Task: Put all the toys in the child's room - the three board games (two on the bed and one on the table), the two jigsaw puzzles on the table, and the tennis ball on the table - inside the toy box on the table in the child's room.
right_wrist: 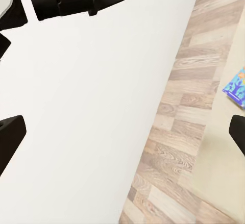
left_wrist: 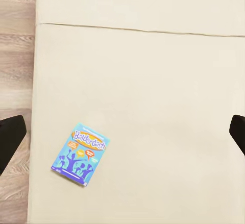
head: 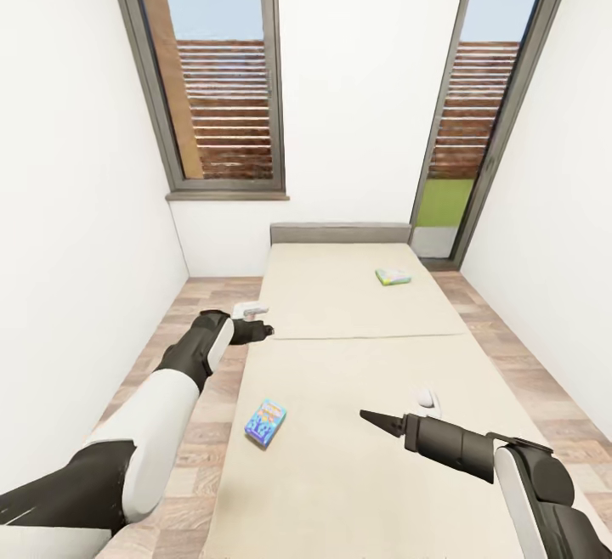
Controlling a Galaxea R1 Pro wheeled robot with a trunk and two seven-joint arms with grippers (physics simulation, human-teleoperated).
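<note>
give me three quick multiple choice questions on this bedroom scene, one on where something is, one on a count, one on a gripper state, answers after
1. Where does the blue board game lie?
A. on the floor
B. on the bed, at the near end by its left edge
C. against the headboard

2. How many game boxes lie on the bed?
A. one
B. two
C. four

3. How is the left gripper?
A. shut on the blue game
B. shut on the green-edged game
C. open, holding nothing

Answers:
1 B: it rests on the mattress near the left arm.
2 B: the blue one and the green-edged board game farther up.
3 C: in the left wrist view its fingers stand wide apart above the bed.
</note>
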